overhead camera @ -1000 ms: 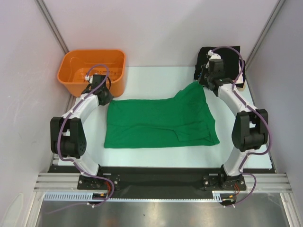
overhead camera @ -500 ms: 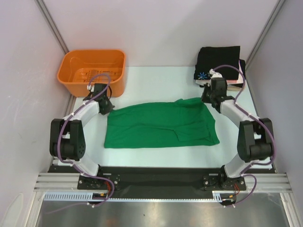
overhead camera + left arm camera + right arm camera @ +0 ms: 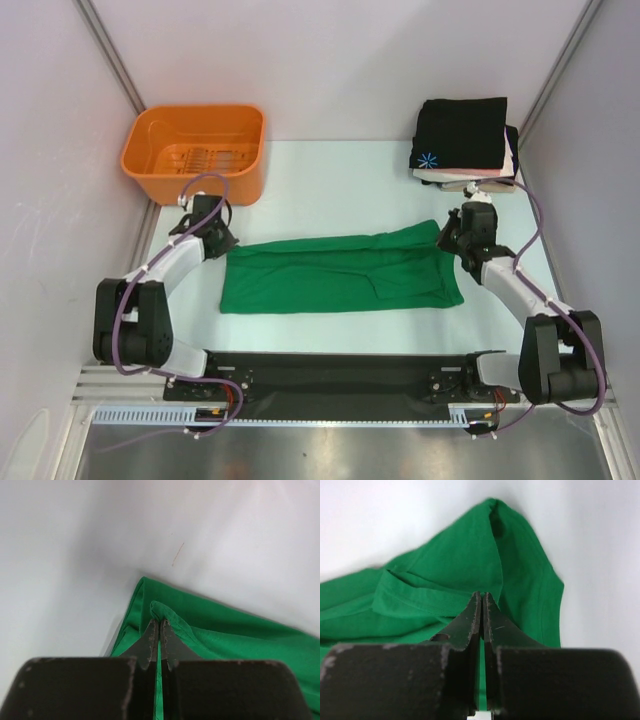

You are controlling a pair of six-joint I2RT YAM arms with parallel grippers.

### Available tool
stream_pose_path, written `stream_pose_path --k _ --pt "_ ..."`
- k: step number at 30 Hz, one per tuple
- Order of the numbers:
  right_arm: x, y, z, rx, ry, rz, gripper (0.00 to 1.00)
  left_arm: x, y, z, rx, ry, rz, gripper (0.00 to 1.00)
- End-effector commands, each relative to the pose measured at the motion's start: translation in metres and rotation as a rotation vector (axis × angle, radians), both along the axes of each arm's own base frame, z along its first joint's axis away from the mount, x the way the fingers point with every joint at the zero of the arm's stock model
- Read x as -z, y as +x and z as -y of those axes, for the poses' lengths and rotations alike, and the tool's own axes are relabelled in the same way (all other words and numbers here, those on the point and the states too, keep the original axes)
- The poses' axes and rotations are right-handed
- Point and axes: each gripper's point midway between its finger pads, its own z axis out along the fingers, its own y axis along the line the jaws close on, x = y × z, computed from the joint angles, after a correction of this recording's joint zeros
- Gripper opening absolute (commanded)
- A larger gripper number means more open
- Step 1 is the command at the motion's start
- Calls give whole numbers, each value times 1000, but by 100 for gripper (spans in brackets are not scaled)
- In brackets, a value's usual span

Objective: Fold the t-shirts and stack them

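green t-shirt (image 3: 340, 270): lies flat mid-table as a long band running left to right, doubled over lengthwise. Its near edge is towards the arm bases.
left gripper (image 3: 159, 626): at the band's far-left corner, jaws pressed together. A small ridge of green cloth puckers up into the tips, so it is pinching the shirt.
right gripper (image 3: 482, 599): at the band's far-right corner, jaws closed with no gap. The tips are down on the green cloth, which reads as a pinch on that corner. A sleeve and its seam spread out just beyond the tips.
cloth state: a few creases near the right end. The far-right corner pulls up towards the right gripper. The left end is squarer, with the layers offset at the corner.
black t-shirt (image 3: 462, 132): folded, on top of a stack at the far-right table corner, blue-white starburst mark (image 3: 429, 160) at its near-left corner.
under it: pink and white edges (image 3: 492, 178) show along the stack's near side. Can't tell how many pieces.
stack vs green shirt: apart, stack is beyond the right gripper.
orange basket (image 3: 150, 165): far-left corner, beyond the left arm.
table (image 3: 330, 180): pale surface.
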Motion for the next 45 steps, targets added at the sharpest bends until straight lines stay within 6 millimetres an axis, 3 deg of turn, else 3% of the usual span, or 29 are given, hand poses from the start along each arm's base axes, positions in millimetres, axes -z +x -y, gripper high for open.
stream_pose_path --k 1,8,9,10,11,12,13,15,17,19,22,25,30,37,40,42,43,44,45 --pt "-5 -8 5 72 45 22 0 -13 0 -7 -33 12 63 0" --pt "7 -34 17 244 126 -28 0 -6 -23 -6 -52 -14 49 1" --pt "10 -37 20 266 124 -32 7 -5 -26 -6 -54 -14 45 5" --pt "9 -37 21 278 125 -34 21 -4 -31 -7 -59 -18 35 17" --pt "12 -40 23 295 128 -51 40 -2 -35 -6 -60 -19 26 41" --pt "13 -41 26 314 123 -58 70 -2 -38 -9 -82 -18 25 48" --pt "9 -39 30 331 126 -57 76 -2 -45 -10 -92 -14 9 52" --pt "8 -42 33 350 126 -63 77 -12 -49 -15 -124 -6 47 57" --pt "2 -46 35 369 157 -50 77 -22 -56 -19 -148 -6 79 65" --pt "-3 -49 32 364 190 -32 77 -29 -56 -19 -142 -14 115 67" --pt "5 -58 19 344 256 -76 78 -33 -55 -12 -102 -35 144 68" --pt "24 -70 7 324 303 -150 79 -21 -60 -9 -83 -37 106 68" --pt "64 -82 13 360 272 -251 80 12 -72 -13 -85 -13 14 68" --pt "78 -70 2 316 294 -256 72 42 -71 4 -25 -52 -52 65" --pt "84 -63 -3 292 287 -258 62 46 -69 8 -5 -56 -53 60" --pt "91 -62 -13 246 308 -282 44 50 -67 10 10 -57 -61 57" --pt "92 -60 -18 227 315 -281 37 51 -66 10 16 -55 -60 49" --pt "95 -62 -20 217 311 -292 23 52 -65 10 21 -52 -61 42" --pt "91 -55 -23 198 317 -264 16 53 -65 11 29 -53 -61 33"
